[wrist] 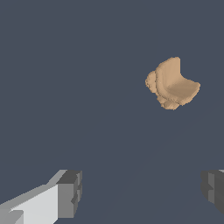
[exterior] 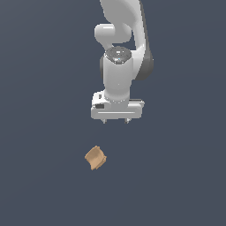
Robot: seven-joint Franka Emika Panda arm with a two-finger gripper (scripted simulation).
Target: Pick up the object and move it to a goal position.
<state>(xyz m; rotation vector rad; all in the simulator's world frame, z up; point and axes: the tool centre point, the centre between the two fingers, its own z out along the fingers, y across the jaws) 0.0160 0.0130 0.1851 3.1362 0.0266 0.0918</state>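
The object sits on the flat dark floor, toward the exterior view's left of and apart from the gripper, which hangs above it with jaws spread wide, holding nothing. Small tan block w/ a scooped face — prob. light, rigid, not fragile. In the wrist view its curved hollow shows; best grip looks to be across the flatter outer sides, since pads may slip on the curve. No obstacles or edges in sight — plenty of room all around.

Your exterior view crops the arm at the top edge. Your wrist view's edge cuts off one finger.
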